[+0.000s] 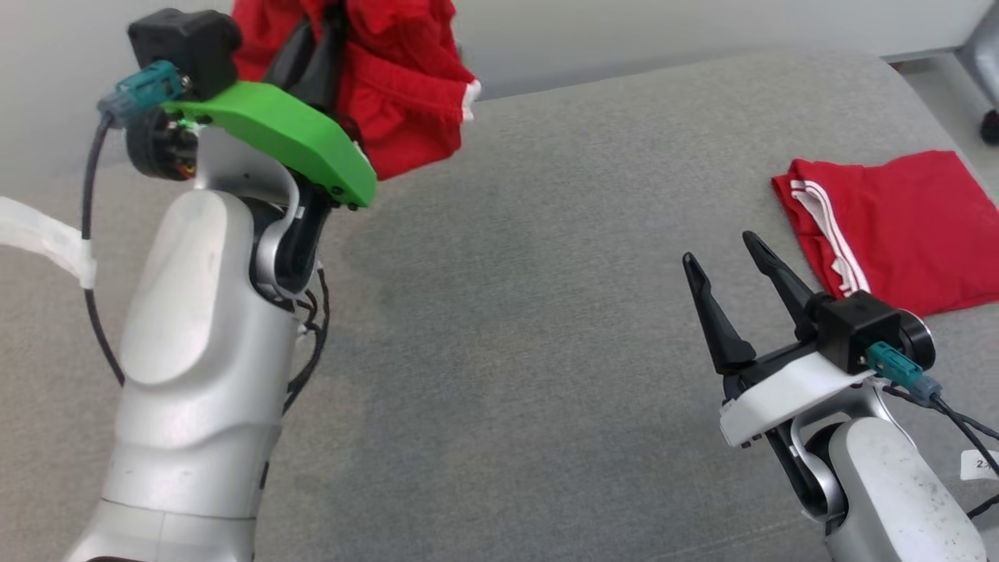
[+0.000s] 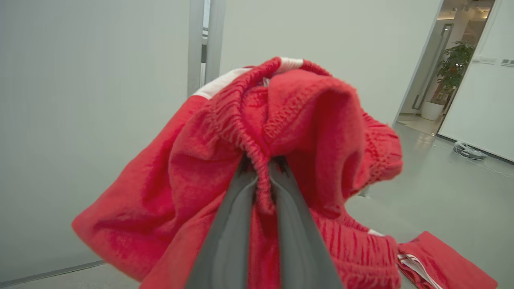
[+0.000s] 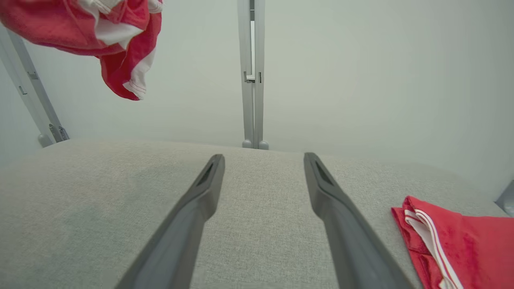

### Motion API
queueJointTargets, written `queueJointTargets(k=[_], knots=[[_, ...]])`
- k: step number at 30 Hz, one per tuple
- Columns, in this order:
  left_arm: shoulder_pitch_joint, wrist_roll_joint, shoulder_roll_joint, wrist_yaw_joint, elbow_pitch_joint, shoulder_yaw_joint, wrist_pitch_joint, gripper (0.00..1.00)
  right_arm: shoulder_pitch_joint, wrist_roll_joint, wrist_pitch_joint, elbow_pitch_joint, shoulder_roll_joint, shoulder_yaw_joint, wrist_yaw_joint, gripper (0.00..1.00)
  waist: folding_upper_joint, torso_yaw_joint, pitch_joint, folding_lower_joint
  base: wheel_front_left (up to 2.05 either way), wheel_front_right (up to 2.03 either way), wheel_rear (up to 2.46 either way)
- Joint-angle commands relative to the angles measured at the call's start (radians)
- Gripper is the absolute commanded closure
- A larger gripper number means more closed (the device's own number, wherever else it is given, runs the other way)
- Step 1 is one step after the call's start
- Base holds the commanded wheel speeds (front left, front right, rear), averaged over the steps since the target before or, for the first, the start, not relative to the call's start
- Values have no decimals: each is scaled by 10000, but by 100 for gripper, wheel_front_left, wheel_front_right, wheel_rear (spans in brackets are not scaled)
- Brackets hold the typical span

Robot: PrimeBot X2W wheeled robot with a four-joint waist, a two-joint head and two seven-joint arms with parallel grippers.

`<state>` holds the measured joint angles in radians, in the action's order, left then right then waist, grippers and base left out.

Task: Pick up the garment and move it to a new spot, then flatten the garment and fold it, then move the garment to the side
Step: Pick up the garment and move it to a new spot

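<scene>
1. Hanging bunched from a single pinch, the garment (image 1: pixel 406 101) could have slipped free if the arm swung fast. Only a narrow gather of its elastic waistband sat between the fingers.
2. Set down as a bundle, the cloth would probably have landed crumpled with parts tucked under, which would make flattening harder. The cause would be the lack of a second grip to spread it.
3. The dangling lower hem could have dragged or caught on the grey padded surface (image 1: pixel 531 328) during a low carry.
4. A placement too far toward the robot's right risked landing on the folded red cloth (image 1: pixel 897 226) with white stripes lying there, and rumpling that neat piece.
5. The left gripper (image 2: pixel 262 170) was clenched almost together on the garment's waistband, with cloth wrapped round and over the fingertips. It held the piece raised well above the surface, at the upper left of the head view.
6. The right gripper (image 1: pixel 718 248) stood spread wide, holding nothing and touching nothing. It hovered low over a bare stretch of the surface, with the folded red cloth near it on its right side and apart from its fingers.
</scene>
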<state>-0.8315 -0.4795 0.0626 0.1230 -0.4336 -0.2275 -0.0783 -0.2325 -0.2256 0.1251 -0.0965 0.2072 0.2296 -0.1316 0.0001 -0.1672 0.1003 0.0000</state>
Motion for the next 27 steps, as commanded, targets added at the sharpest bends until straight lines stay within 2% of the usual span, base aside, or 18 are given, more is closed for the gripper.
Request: queueJointTargets(k=[1,6,13,15,16,22,27], knots=[[265,-193,-43,24,50,-212,-29,100,-41,18,94,-6,-1,-43,19,0,-1,-1237,203,0,0,0,0],[782,-946,-95,42,-45,-1456,52,100,-44,-50,190,-112,-121,-65,19,0,-1,-1855,613,0,0,0,0],[1161,-1317,-80,-415,-1200,-3167,718,100,-252,-56,387,-279,-212,-17,19,0,-1,-2181,985,0,0,0,0],[1166,-1109,-80,-586,-1838,-3435,878,55,-278,-7,413,-320,-251,-3,19,0,-1,-2176,1022,0,0,0,0],[1249,-1132,-81,-635,-2222,-3495,928,0,-301,6,426,-344,-247,3,19,0,-1,-2148,1022,0,0,0,0],[1409,-1420,-89,-320,-3595,-3801,1396,0,-212,-9,427,-462,-175,-4,19,0,-1,-1643,878,0,0,0,0],[1569,-1767,-80,-98,-3781,-3658,2381,0,-15,60,325,-389,-67,-103,19,0,-1,-938,588,0,0,0,0]])
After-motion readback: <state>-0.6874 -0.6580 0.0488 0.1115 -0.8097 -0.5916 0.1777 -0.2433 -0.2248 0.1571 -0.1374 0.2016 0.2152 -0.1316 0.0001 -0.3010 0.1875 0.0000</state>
